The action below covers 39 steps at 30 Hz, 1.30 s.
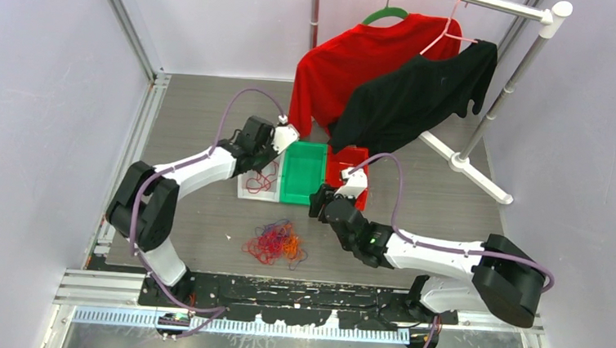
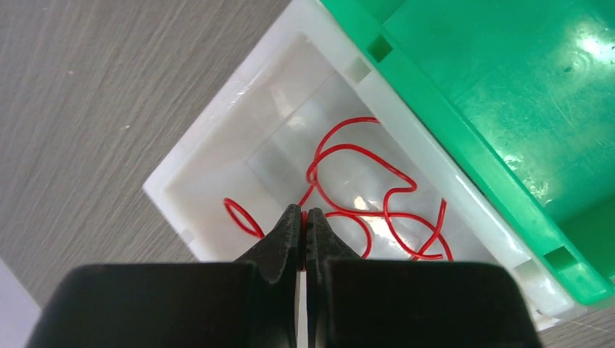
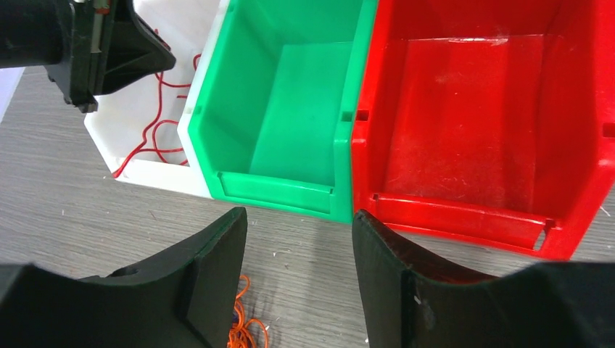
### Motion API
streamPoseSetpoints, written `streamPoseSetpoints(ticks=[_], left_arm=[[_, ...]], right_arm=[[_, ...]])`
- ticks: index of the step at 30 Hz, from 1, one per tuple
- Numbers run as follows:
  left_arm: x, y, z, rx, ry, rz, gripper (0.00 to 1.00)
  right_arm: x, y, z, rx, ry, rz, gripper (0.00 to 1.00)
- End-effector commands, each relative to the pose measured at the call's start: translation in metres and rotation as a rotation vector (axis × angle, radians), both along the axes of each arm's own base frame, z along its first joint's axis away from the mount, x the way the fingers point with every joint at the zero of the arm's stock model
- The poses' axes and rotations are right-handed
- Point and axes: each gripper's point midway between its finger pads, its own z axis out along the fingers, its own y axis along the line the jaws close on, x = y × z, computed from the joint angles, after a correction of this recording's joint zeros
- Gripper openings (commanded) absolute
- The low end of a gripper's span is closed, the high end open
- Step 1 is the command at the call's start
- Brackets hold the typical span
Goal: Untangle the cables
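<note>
The left gripper (image 2: 304,217) is pinched tight on a red cable (image 2: 348,148), which coils in the white bin (image 2: 210,156) against the left side of the green bin (image 2: 508,94). The right gripper (image 3: 299,221), jaws wide and empty, hovers just in front of the green bin. The tangled cables (image 1: 277,243) lie well short of the green bin, toward the arm bases.

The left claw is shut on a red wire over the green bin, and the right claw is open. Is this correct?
Not quite. The left claw is shut on the red wire over the white bin, not the green bin beside it; the left wrist view shows this. The right claw is indeed open.
</note>
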Motion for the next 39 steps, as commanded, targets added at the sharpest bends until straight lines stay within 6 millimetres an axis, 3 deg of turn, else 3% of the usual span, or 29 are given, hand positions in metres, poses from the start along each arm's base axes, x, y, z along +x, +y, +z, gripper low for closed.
streamPoseSetpoints(ticks=[1, 6, 8, 13, 18, 20, 24, 28, 32, 35, 39], left_arm=[[0.015, -0.017, 0.006, -0.065, -0.039, -0.052, 0.00], [0.026, -0.016, -0.003, -0.057, -0.051, -0.078, 0.00], [0.026, -0.016, 0.000, -0.080, -0.012, -0.067, 0.07], [0.014, -0.024, 0.032, -0.194, 0.065, -0.092, 0.40], [-0.011, -0.030, 0.057, -0.269, 0.218, -0.148, 0.58], [-0.013, -0.028, 0.068, -0.285, 0.230, -0.158, 0.71], [-0.021, -0.024, 0.088, -0.308, 0.240, -0.178, 0.85], [-0.032, -0.023, 0.096, -0.319, 0.258, -0.197, 0.84], [-0.022, -0.018, 0.095, -0.306, 0.199, -0.152, 0.77], [-0.010, -0.017, 0.094, -0.305, 0.163, -0.126, 0.63], [0.009, -0.022, 0.086, -0.312, 0.148, -0.096, 0.37]], right_arm=[[0.009, 0.016, 0.023, 0.109, -0.038, -0.005, 0.60], [0.009, 0.019, 0.024, 0.121, -0.046, 0.006, 0.60], [0.009, 0.019, 0.026, 0.122, -0.048, 0.008, 0.60], [0.009, 0.023, 0.028, 0.123, -0.047, 0.021, 0.59], [0.007, 0.021, 0.029, 0.129, -0.050, 0.026, 0.58], [0.006, 0.019, 0.030, 0.136, -0.053, 0.026, 0.58], [0.003, 0.017, 0.031, 0.144, -0.052, 0.037, 0.58], [0.000, 0.019, 0.030, 0.145, -0.043, 0.053, 0.58], [-0.002, 0.019, 0.027, 0.150, -0.032, 0.064, 0.58], [-0.003, 0.019, 0.028, 0.156, -0.031, 0.067, 0.58], [-0.004, 0.018, 0.026, 0.153, -0.026, 0.066, 0.58]])
